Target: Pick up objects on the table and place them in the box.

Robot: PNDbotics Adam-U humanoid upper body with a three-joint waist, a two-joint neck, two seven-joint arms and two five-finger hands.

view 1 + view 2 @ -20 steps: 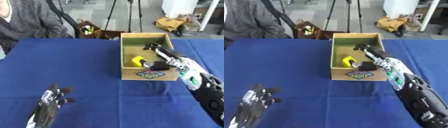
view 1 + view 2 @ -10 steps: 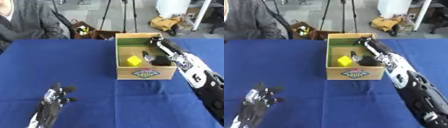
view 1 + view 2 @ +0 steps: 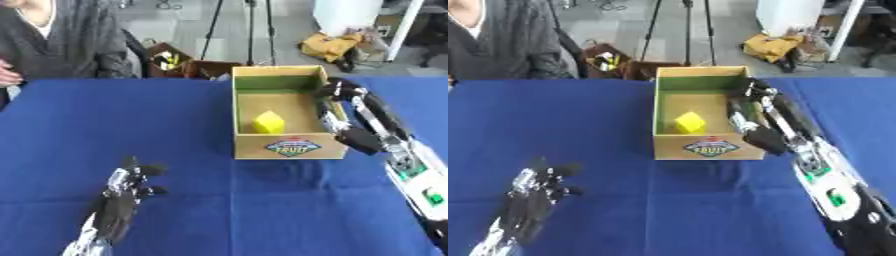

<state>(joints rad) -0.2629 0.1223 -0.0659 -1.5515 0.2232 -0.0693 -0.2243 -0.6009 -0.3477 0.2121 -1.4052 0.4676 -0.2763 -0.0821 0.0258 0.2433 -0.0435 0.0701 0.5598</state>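
right hand [image 3: 343,116] hangs over the box [image 3: 282,111] edge at 3 o'clock, fingers relaxed — yellow block [image 3: 269,122] inside; left hand [image 3: 122,192] spread on worktop [image 3: 105,130].

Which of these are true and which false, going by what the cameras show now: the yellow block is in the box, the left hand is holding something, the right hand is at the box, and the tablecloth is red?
1. The yellow block lies inside the box. True.
2. The left hand holds an object. False: it rests open near the lower left corner of the blue tablecloth, holding nothing.
3. The right hand is at the box's right wall. True: it reaches over that wall with nothing in it.
4. The tablecloth is red. False: it is blue.
5. The box stands on the left half of the table. False: it stands right of centre, toward the far edge.
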